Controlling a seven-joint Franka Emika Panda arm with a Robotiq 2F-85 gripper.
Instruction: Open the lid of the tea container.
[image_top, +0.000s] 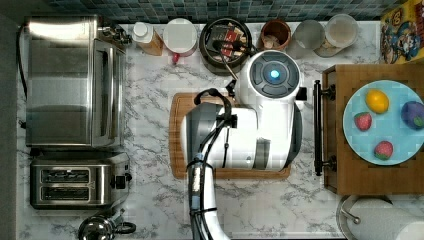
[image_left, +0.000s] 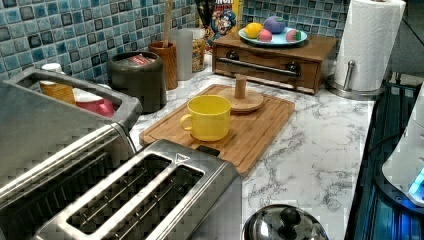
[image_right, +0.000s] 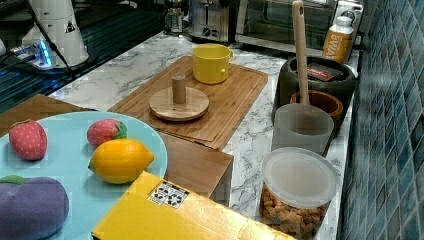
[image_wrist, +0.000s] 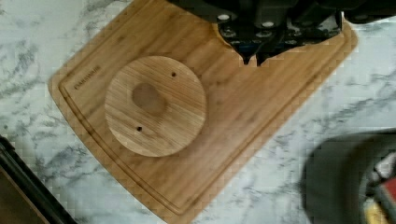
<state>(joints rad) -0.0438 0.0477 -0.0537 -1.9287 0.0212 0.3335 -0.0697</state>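
The tea container (image_top: 222, 42) is a wide black canister at the back of the counter. It stands open, with tea packets showing inside; it also appears in the left view (image_left: 138, 75), the right view (image_right: 317, 77) and the wrist view (image_wrist: 345, 182). Its round wooden lid (image_wrist: 155, 106) with a knob lies flat on the cutting board (image_left: 260, 125), apart from the canister (image_right: 179, 102). My gripper (image_wrist: 253, 59) hangs high above the board beside the lid, shut with nothing between its fingertips. In the top view my arm (image_top: 250, 120) covers most of the board.
A yellow mug (image_left: 209, 117) stands on the board near the lid. A brown cup (image_top: 275, 34) with a wooden utensil, a frosted cup (image_right: 302, 127) and a cereal jar (image_right: 299, 195) line the back wall. A drawer box (image_top: 375, 170) holds a plate of toy fruit. A toaster (image_top: 75, 180) is there too.
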